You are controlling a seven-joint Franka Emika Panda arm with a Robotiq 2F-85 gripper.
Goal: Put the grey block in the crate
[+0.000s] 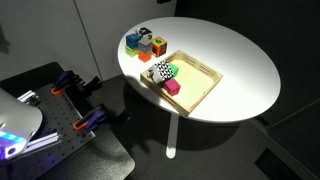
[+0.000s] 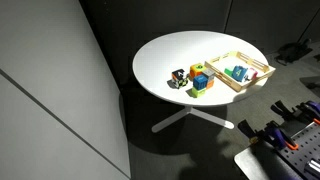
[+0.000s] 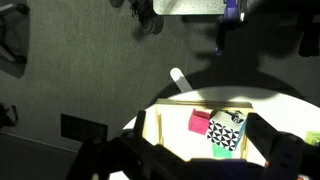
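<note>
The crate [image 1: 205, 83] is a shallow light wooden tray on the round white table [image 1: 240, 60]; it also shows in the other exterior view [image 2: 255, 68] and in the wrist view [image 3: 160, 125]. In it lie a pink cube [image 3: 199, 123], a black-and-white patterned block [image 3: 226, 134] and a green block. A small dark block, which seems to be the grey block [image 1: 146, 34], sits in a cluster of toy cubes outside the crate; it also shows in the other exterior view [image 2: 178, 77]. My gripper [image 3: 190, 162] is open and empty, high above the crate.
Coloured cubes [image 2: 201, 80] stand beside the dark block near the table's edge. The table's pedestal base [image 1: 170, 135] stands on dark floor. Clamps and robot hardware [image 1: 75, 105] lie off the table beside it.
</note>
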